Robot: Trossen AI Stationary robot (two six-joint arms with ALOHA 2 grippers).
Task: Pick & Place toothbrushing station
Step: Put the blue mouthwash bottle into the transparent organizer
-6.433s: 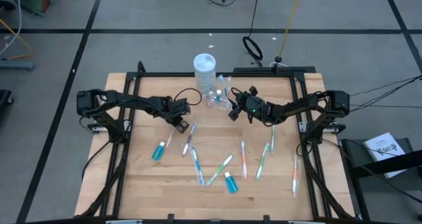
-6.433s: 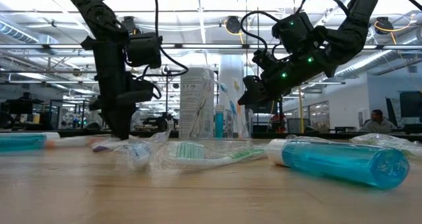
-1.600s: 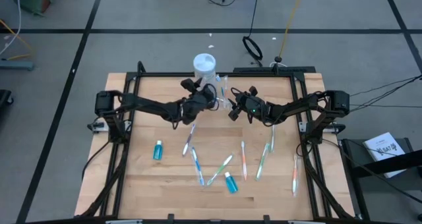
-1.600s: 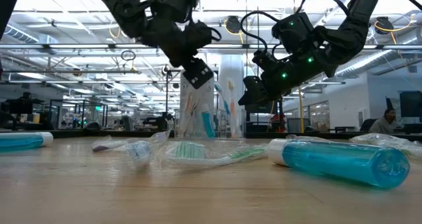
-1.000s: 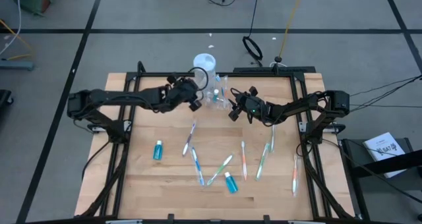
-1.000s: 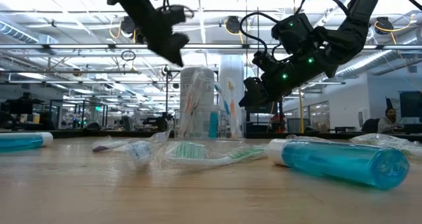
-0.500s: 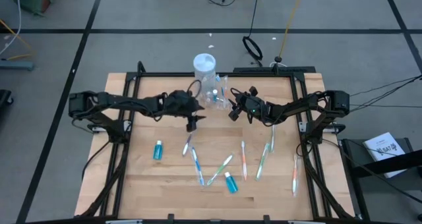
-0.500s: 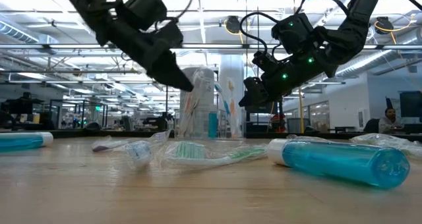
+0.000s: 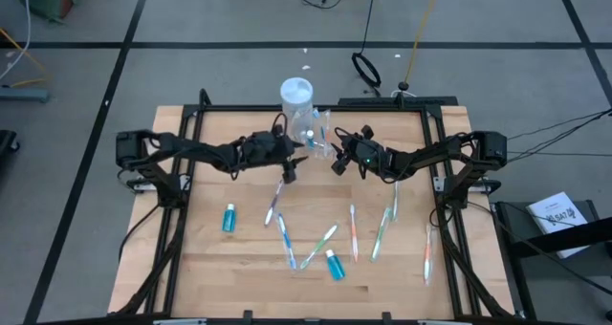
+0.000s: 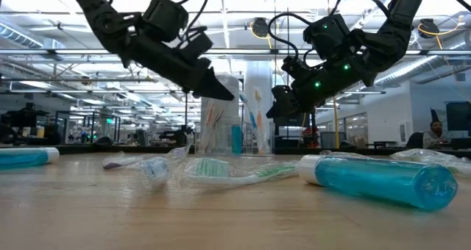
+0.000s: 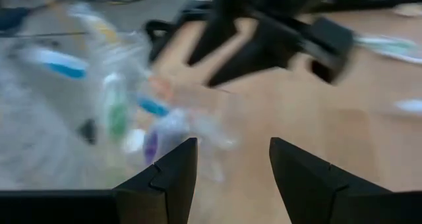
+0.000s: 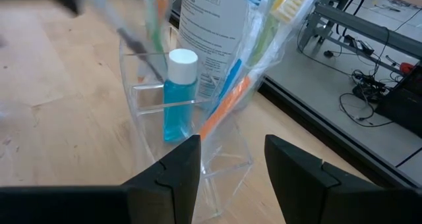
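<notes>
Right now your left gripper (image 9: pixel 291 168) hangs above the table, just in front of the clear cup (image 9: pixel 313 141), with the arm stretched in from the left edge and the fingers tilted down toward the wood. Its fingers are spread apart and carry nothing (the left wrist view shows bare table between them). Your right gripper (image 9: pixel 337 160) hovers just beside the cup on the other side, arm reaching in from the right; its fingers are likewise parted and empty, and they frame the cup in the right wrist view.

The cup stands upright near the far edge of the table (image 9: pixel 191 258), directly in front of the taller jar (image 9: pixel 296 94) with the white lid. In it you can see one teal tube (image 12: pixel 176 95) with its white cap up, plus several wrapped toothbrushes leaning out of the top, among them an orange-handled toothbrush (image 12: pixel 224 108).

Still on the wood: a tube (image 9: pixel 228 218) at the left, another tube (image 9: pixel 334 265) near the front, and a scatter of toothbrushes (image 9: pixel 353 232) between them and over to the right.

Compared with half a second ago, your left gripper has shifted a little right, closer to the cup; the right arm has not moved.
</notes>
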